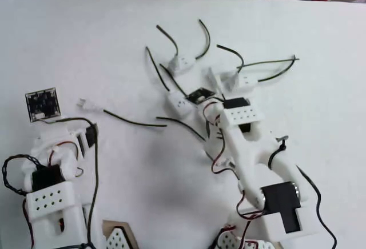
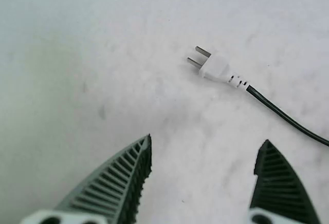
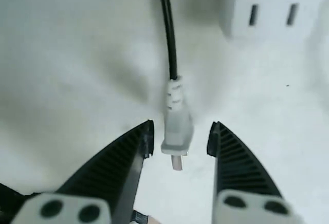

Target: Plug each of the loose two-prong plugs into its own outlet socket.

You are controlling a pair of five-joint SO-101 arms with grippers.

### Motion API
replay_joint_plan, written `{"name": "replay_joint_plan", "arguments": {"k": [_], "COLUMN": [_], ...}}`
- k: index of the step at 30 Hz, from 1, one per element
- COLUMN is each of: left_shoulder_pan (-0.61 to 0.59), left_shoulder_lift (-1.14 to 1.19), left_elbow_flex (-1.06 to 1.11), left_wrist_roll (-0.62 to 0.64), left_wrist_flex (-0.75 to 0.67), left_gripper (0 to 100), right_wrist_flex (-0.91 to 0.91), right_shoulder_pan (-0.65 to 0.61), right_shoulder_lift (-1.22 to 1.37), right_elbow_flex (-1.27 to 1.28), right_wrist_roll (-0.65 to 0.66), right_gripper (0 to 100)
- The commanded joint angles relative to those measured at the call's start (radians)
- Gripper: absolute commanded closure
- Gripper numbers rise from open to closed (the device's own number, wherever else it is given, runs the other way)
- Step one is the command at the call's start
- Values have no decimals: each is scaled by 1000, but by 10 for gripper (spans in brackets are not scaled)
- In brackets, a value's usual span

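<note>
A white two-prong plug (image 2: 218, 69) with a black cord lies on the white table, prongs pointing away from its cord. My left gripper (image 2: 205, 149) hovers open a short way from it, with nothing between the fingers. From above, this plug (image 1: 86, 105) lies just beyond the left arm (image 1: 54, 163). A second plug (image 3: 177, 129) lies between the open fingers of my right gripper (image 3: 181, 131), with a gap on each side. Its cord runs off towards a white outlet socket (image 3: 272, 8) with two slots.
Three white outlet blocks (image 1: 182, 63) (image 1: 180, 105) (image 1: 243, 80) with black cords cluster at mid-table by the right arm (image 1: 251, 146). A square black camera board sits on the left arm. Loose cords (image 1: 137, 122) cross the middle.
</note>
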Motion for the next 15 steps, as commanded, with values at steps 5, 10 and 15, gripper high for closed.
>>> {"name": "replay_joint_plan", "arguments": {"k": [5, 10, 15], "left_shoulder_pan": [-4, -4, -4], "left_shoulder_lift": [-19, -19, -19], "left_elbow_flex": [-2, -2, -2], "left_wrist_roll": [5, 5, 5], "left_wrist_flex": [-20, -20, -20], "left_gripper": [684, 684, 684], "right_wrist_flex": [-7, -7, -7], "right_shoulder_pan": [4, 4, 4], "right_shoulder_lift": [-31, -31, -30], "right_elbow_flex": [-3, -3, -3], "right_wrist_roll": [9, 9, 9], "right_gripper": [833, 833, 833]}}
